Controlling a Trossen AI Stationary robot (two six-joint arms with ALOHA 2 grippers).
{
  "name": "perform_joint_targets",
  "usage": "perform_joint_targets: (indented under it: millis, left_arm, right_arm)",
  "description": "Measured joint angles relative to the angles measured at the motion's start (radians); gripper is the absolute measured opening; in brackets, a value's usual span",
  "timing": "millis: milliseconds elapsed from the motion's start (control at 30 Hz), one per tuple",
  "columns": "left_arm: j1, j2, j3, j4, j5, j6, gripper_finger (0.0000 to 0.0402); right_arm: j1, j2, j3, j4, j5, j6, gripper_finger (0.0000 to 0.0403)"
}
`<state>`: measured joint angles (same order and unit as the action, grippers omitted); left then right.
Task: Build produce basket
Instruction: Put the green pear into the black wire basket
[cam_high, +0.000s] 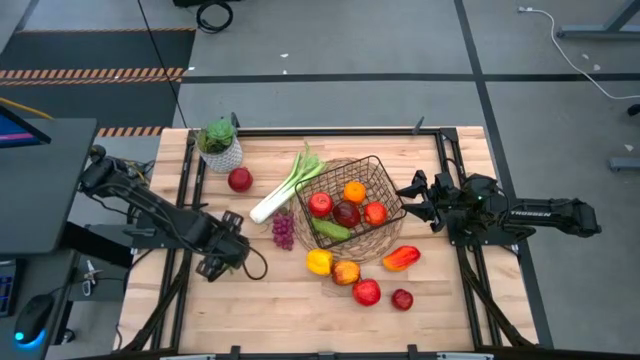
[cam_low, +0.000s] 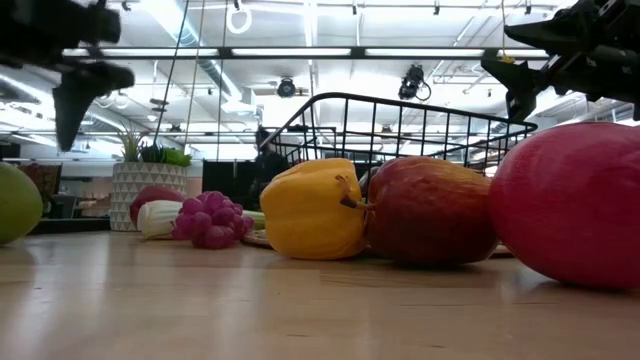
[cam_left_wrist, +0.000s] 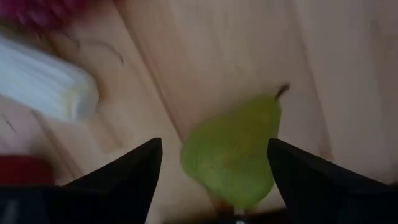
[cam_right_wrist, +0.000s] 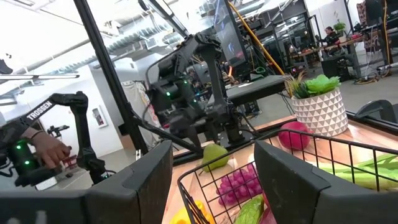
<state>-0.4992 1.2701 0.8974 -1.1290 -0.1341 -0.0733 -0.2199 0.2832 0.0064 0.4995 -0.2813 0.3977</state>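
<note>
The green pear (cam_left_wrist: 233, 155) lies below the fingers of my left gripper (cam_left_wrist: 214, 146), which points down at the table's left side (cam_high: 225, 258) and is open. The pear also shows under that gripper in the right wrist view (cam_right_wrist: 214, 157). The wire basket (cam_high: 340, 170) stands mid-table on its wicker base. It holds red apples (cam_high: 320, 204), an orange (cam_high: 354, 191) and a green vegetable (cam_high: 330, 229). My right gripper (cam_high: 410, 197) hovers open just off the basket's right rim. My left gripper comes at the pear from above. A strip of bare wood shows between one finger (cam_left_wrist: 134, 168) and the pear. Neither finger (cam_left_wrist: 298, 174) touches the pear yet.
Loose on the wood: leek (cam_high: 285, 190), grapes (cam_high: 283, 230), a red apple (cam_high: 240, 180), a yellow pepper (cam_high: 318, 262), a red-orange pepper (cam_high: 400, 258) and more red fruit (cam_high: 366, 292) near the front. A potted plant (cam_high: 220, 150) stands at the back left.
</note>
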Motion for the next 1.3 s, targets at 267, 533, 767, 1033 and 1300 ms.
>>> perform_joint_targets:
  millis: [267,533,767,1033,1300]
  left_arm:
    - [-0.041,0.054,0.02,0.133,0.09,-0.047,0.0291]
    - [-0.09,0.277,0.077,0.003,0.076,0.067,0.0291]
    - [-0.089,0.372,0.08,-0.102,0.074,0.145,0.0314]
    - [-0.058,0.373,0.081,-0.138,0.066,-0.018,0.0365]
    - [-0.036,0.372,0.197,-0.299,0.089,-0.116,0.0384]
  right_arm:
    - [0.0,0.0,0.0,0.0,0.0,0.0,0.0231]
    - [0.0,0.0,0.0,0.0,0.0,0.0,0.0231]
    - [0.0,0.0,0.0,0.0,0.0,0.0,0.0231]
    - [0.0,0.0,0.0,0.0,0.0,0.0,0.0231]
    - [0.0,0.0,0.0,0.0,0.0,0.0,0.0231]
